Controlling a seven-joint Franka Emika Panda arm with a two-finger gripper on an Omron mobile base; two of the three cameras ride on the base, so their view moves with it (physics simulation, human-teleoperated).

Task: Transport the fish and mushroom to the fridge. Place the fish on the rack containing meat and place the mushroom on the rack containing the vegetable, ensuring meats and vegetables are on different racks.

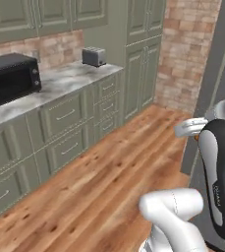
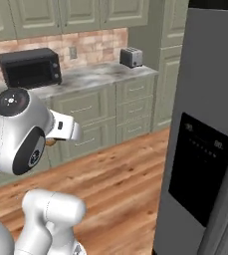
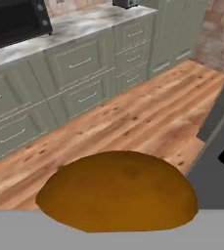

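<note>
- Transport step is judged to be in hand: mushroom [image 3: 117, 191] is seen large and brown-orange at the bottom of the hand view, right up against the camera, apparently pinched in the gripper, whose jaws are pressed almost together.
- Fingertips are hidden behind the lump, so the exact contact cannot be told.
- Fridge [image 2: 205, 124] stands at the right of the right base view, grey door shut, black dispenser panel [image 2: 197, 167] facing the base.
- Racks inside are hidden, so the vegetable rack cannot be picked out.
- Counter [image 1: 45, 88] with microwave [image 1: 11, 78] and toaster [image 1: 94, 56] lies well apart across the wooden floor [image 1: 109, 187].
- Next move calls for the door to be opened, then the mushroom to be set on the rack with the vegetable.
</note>
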